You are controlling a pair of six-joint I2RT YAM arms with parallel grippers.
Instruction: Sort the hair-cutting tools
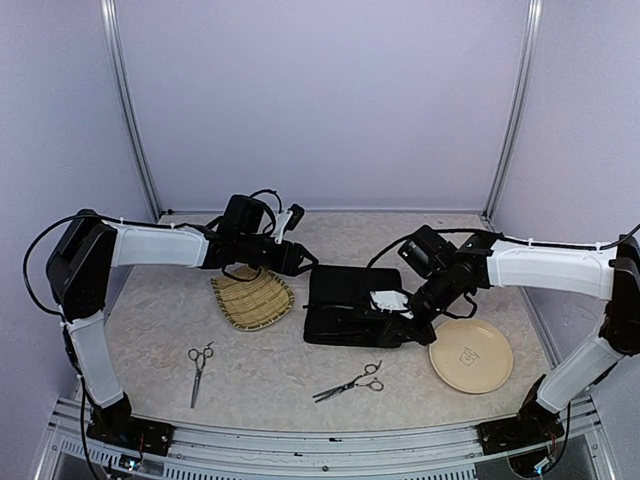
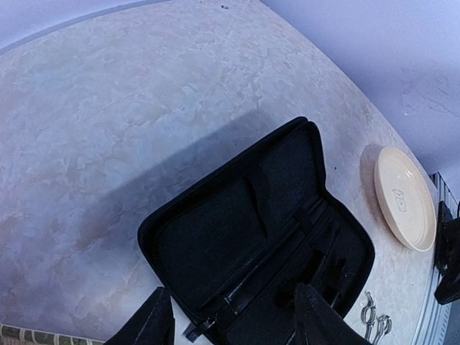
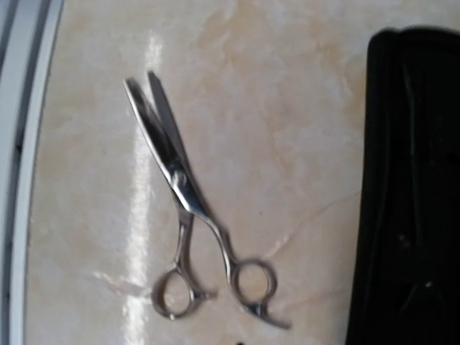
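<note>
Here the left gripper (image 2: 233,327) hangs with jaws spread wide and empty, the open black case (image 2: 259,237) right beneath them. The right gripper (image 1: 405,312) is closed tight, gripping nothing visible, at the case's edge. One pair of scissors (image 3: 194,208) lies just beside it, the other pair (image 1: 199,365) well away from both.
</note>
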